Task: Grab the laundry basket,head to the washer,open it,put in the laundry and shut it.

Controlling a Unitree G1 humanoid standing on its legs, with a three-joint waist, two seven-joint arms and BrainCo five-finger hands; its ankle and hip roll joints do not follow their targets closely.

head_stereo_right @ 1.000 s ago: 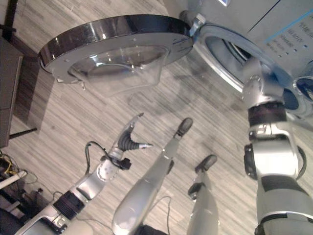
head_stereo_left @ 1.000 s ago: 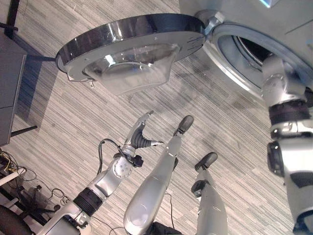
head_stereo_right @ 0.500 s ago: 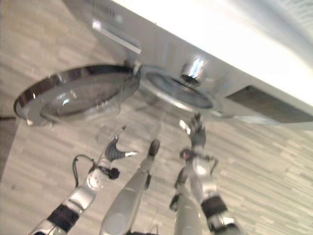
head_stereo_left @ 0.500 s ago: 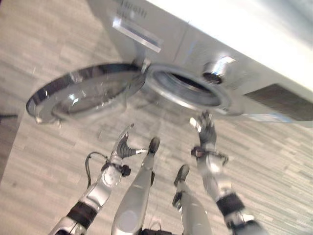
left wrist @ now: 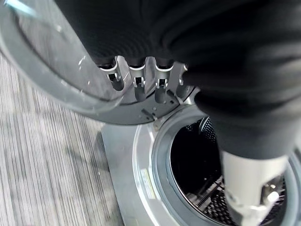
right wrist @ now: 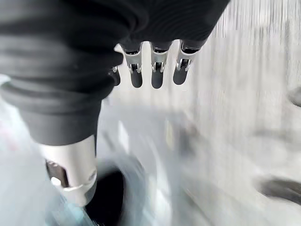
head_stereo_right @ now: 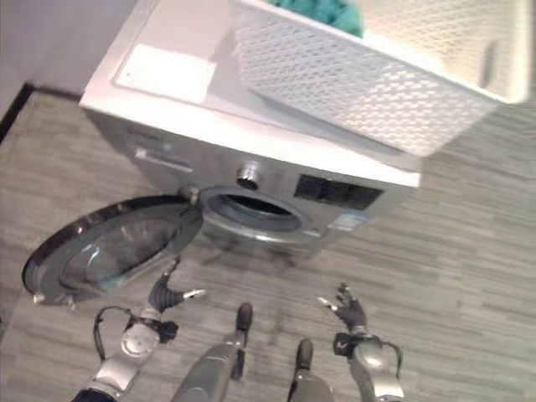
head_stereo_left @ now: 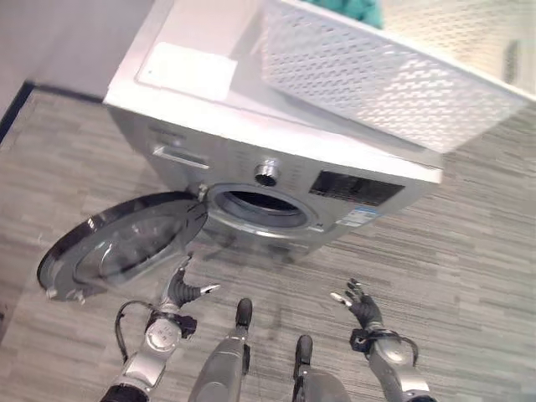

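Since a second ago the right hand (head_stereo_left: 362,305) has come out of the washer (head_stereo_left: 276,180) drum and hangs empty, fingers spread, opposite the left hand (head_stereo_left: 179,291) — also open. Round door (head_stereo_left: 117,244) swung wide open; the white laundry basket (head_stereo_left: 377,71) sits atop the washer, teal laundry (head_stereo_right: 322,12) inside.

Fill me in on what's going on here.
A humanoid robot stands before a silver front-loading washing machine whose round glass door hangs wide open to the robot's left. A white perforated laundry basket sits on top of the machine with teal laundry inside. The left hand and right hand are both open and empty, raised in front of the drum opening.
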